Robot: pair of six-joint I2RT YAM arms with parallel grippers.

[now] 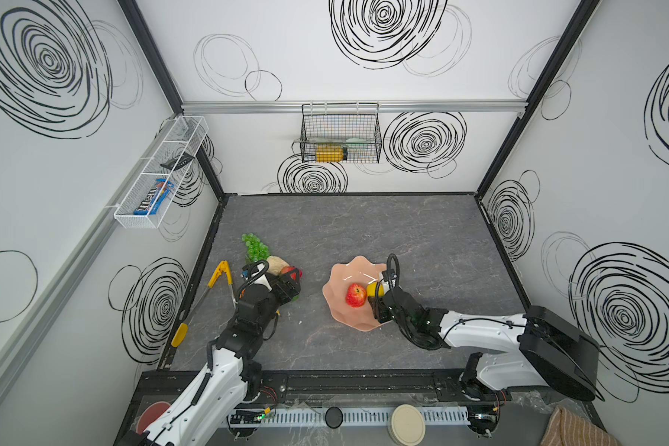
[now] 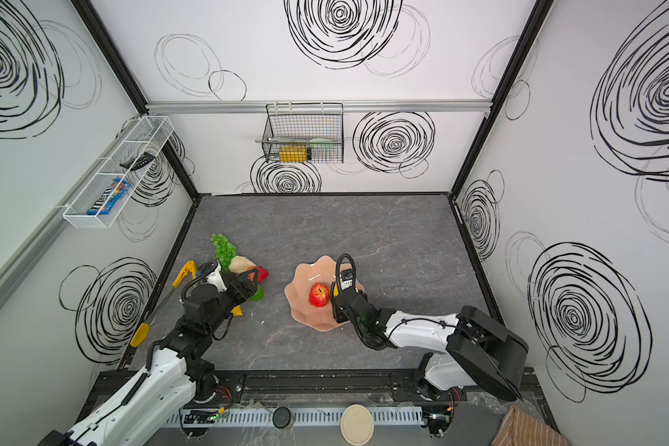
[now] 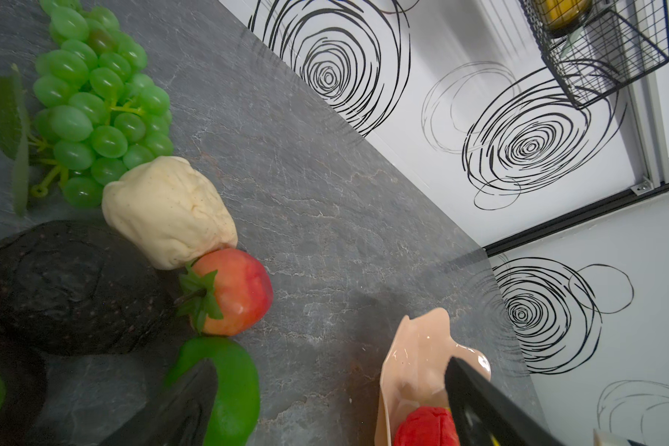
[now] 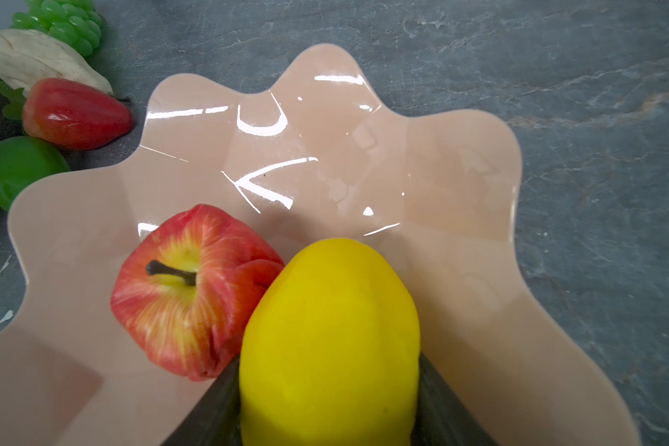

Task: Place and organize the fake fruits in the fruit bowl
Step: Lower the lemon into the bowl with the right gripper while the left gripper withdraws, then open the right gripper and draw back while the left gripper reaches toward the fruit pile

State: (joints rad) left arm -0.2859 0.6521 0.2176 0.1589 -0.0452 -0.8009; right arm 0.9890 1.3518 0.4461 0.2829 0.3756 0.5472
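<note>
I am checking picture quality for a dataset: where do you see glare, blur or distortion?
In the right wrist view, white glare streaks cross the fruit bowl, while the lemon is sharp; in the left wrist view, the near lime looks softer, the grapes crisp; in both top views, the walls fan outward, wide-angle.

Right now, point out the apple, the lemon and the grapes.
apple [image 4: 194, 309]: right wrist view, skin beside the stem.
lemon [image 4: 329, 340]: right wrist view, middle of its skin.
grapes [image 3: 97, 104]: left wrist view, middle of bunch.
</note>
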